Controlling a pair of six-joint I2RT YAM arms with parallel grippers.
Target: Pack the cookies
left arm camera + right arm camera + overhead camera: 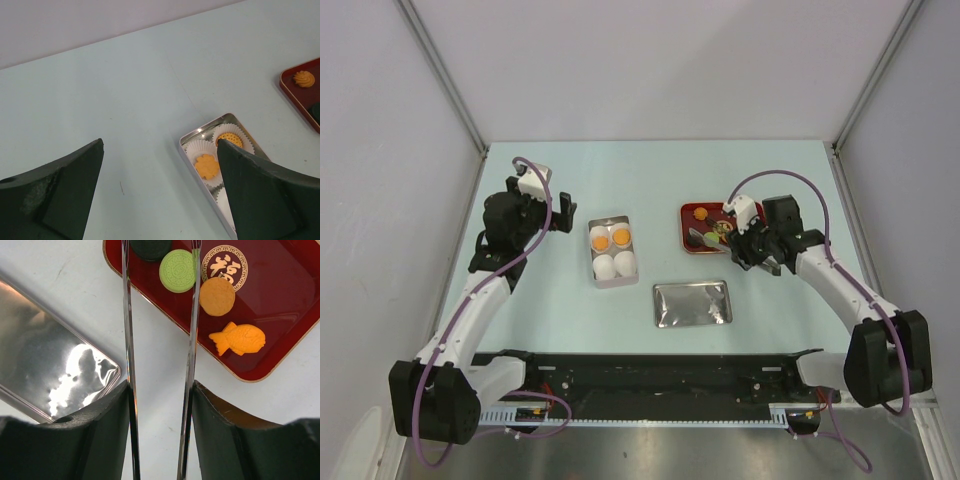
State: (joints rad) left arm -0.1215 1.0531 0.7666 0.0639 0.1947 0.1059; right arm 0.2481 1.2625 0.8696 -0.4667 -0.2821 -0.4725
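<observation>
Several cookies lie on a red tray (684, 230). In the right wrist view I see a green round cookie (177, 270), a black one (150, 247), a tan round one (217, 296) and an orange fish-shaped one (239, 338). My right gripper (160, 385) is half open, holding metal tongs (191, 340). The tong blades straddle the green cookie, and their tips are out of view. An open tin (613, 217) holds paper cups, two with orange cookies (601, 240) (621, 236). My left gripper (160, 190) is open and empty, left of the tin (187, 145).
The tin's shiny lid (692, 303) lies flat in front of the tray; it also shows in the right wrist view (45, 360). Two empty white cups (616, 265) fill the tin's near half. An orange swirl cookie (304, 78) sits on the tray's far left side.
</observation>
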